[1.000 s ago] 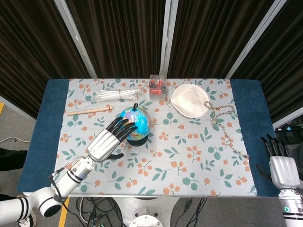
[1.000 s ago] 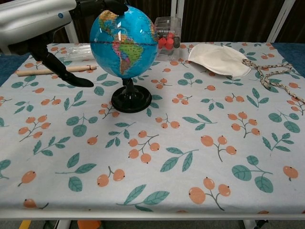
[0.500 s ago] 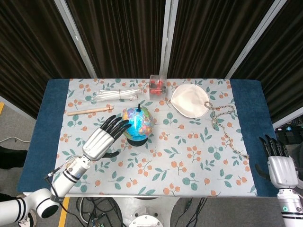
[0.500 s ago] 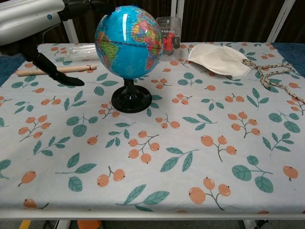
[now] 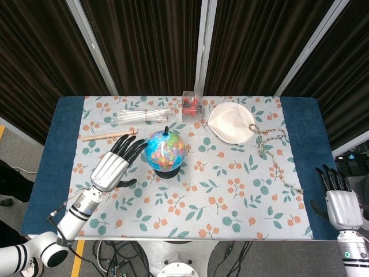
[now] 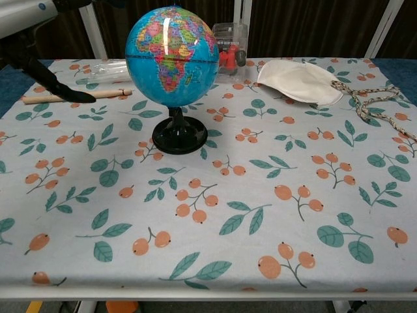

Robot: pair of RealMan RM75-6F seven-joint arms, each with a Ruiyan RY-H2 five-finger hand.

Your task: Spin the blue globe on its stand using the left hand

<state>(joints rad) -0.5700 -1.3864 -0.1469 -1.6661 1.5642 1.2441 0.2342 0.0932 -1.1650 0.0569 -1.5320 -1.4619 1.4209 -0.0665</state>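
The blue globe [image 5: 165, 151] stands upright on its black stand [image 6: 180, 138] near the middle of the table, with Africa facing the chest view [image 6: 172, 55]. My left hand [image 5: 113, 163] hovers to the globe's left, fingers spread and apart from it, holding nothing. In the chest view only its thumb [image 6: 64, 91] and part of the forearm show at the top left. My right hand [image 5: 340, 202] rests off the table's right front corner, fingers extended, empty.
Behind the globe lie a wooden stick [image 5: 109, 134], a clear bag of straws [image 5: 142, 116] and a clear box with red pieces [image 5: 191, 105]. A white cloth pouch [image 5: 232, 122] and a braided rope [image 5: 275, 154] lie to the right.
My left hand has drawn back leftward off the globe, and the globe has turned on its stand, now showing Africa instead of the Americas. The right hand stays put.
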